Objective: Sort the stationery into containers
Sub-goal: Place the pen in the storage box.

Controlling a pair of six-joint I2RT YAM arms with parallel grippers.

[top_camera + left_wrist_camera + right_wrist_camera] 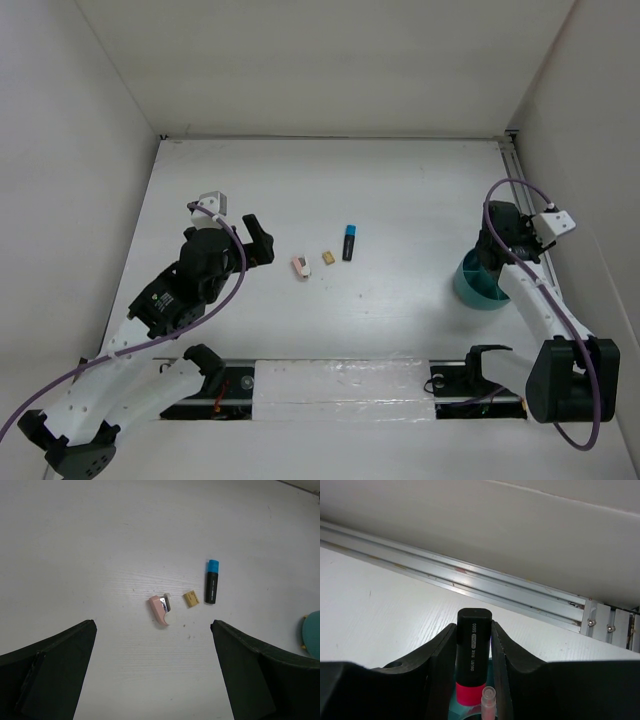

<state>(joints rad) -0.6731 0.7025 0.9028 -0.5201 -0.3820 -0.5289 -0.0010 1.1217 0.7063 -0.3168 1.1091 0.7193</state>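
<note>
Surface (400, 200): white, walled.
Right tool (473, 627): clamping pink-black plastic highlighter (472, 650); likely light, stiff, slick, so hold mid-barrel.
Left tool (152, 624): wide open.

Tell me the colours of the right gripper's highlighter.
The highlighter is black with a pink end; best in right wrist view.

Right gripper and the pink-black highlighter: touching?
Touching. The right wrist view shows the right gripper shut on the pink-black highlighter, with both fingers flush against its black barrel and no gap.
</note>
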